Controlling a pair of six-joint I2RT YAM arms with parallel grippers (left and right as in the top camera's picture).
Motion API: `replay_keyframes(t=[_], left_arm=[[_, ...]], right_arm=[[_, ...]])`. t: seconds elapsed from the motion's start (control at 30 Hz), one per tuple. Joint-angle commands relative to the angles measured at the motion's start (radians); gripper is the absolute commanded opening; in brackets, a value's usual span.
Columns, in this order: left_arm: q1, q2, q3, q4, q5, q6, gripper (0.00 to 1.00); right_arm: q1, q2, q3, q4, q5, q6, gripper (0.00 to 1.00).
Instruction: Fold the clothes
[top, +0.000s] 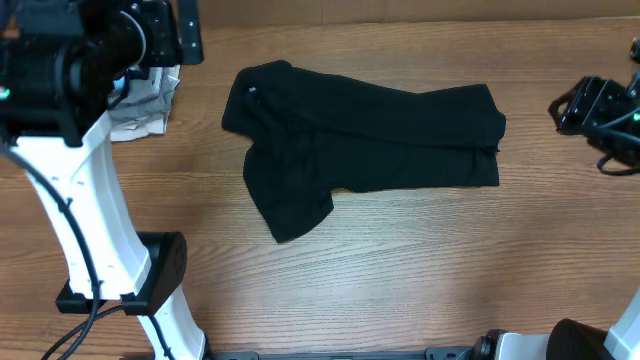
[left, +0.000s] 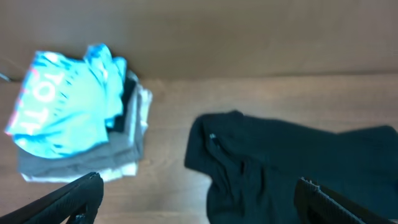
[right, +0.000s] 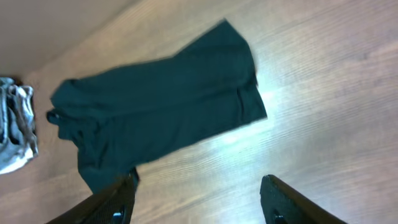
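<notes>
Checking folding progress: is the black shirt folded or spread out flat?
Partly folded: the black shirt lies doubled lengthwise, layered edges showing, one sleeve sticking out; not a compact fold.

Bright, even light from above in my overhead view, faint soft shadows, white glare on the tabletop (right: 280, 140) under my right wrist, left wrist view blurred, black shirt (top: 370, 140) nearly detailless.

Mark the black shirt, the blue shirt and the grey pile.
black shirt (top: 370, 135), overhead view, middle of its body.
blue shirt (left: 68, 99), left wrist view, its lettered front.
grey pile (left: 81, 167), left wrist view, front edge under the blue shirt.
</notes>
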Motion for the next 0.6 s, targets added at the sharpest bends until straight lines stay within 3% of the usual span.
replay_keyframes(t=[0.0,0.2,0.57], left_arm=[[-0.035,-0.085,-0.099,-0.004,0.036,-0.044,1.0],[-0.055,-0.19,-0.403,-0.004,0.008,-0.106,1.0],[-0.15,-0.217,-0.956,0.044,-0.023,-0.127,1.0]], right_arm=[[-0.002,-0.07,-0.015,-0.01,0.032,0.059,0.63],[-0.002,-0.227,-0.176,0.09,0.035,0.121,0.7],[-0.002,-0.354,-0.723,0.399,-0.003,0.175,0.72]])
